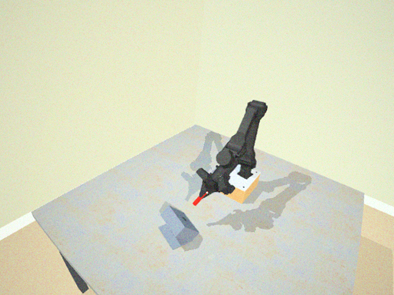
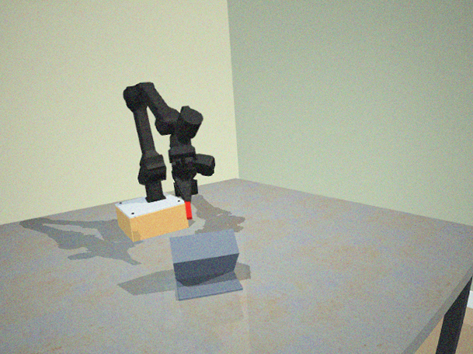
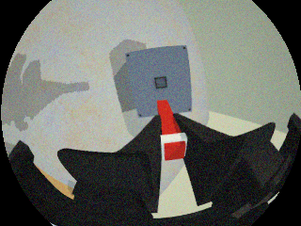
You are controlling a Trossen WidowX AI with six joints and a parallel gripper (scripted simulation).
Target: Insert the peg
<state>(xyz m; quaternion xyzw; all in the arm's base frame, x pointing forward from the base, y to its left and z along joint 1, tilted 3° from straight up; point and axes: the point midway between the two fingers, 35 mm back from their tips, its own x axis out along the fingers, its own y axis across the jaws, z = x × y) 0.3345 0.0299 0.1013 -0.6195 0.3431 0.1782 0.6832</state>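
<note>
A red square peg with a white band near its top end is held in the air, its bottom end pointing toward the panel. My gripper is shut on the peg. The blue-grey sloped panel stands on the table; the exterior view shows the back of its block. In the wrist view its square hole is in the middle of the face, just beyond the peg's bottom end. The peg is clear of the panel.
The arm's base is an orange block with a white top, close behind the gripper. The panel block has a low foot plate on its far side. The table bears shadows of the arm and the panel.
</note>
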